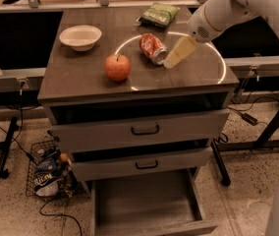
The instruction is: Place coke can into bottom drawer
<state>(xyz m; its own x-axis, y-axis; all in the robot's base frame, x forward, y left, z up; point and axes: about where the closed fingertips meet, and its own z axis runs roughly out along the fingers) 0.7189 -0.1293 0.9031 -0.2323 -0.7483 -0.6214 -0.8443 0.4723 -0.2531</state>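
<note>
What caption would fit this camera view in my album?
Robot's claw beside the coke can lying on the cabinet top, near an apple; bottom drawer pulled open below.

Lab: floor cables (59, 214), claw (175, 58) over cabinet top (80, 75).

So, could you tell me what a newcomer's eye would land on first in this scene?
Probably the red coke can lying on its side on the cabinet top, with the gripper angled down close beside it on its right. Next come the red-orange apple nearer the front edge, and the bottom drawer pulled wide open below, with nothing visible in it.
</note>
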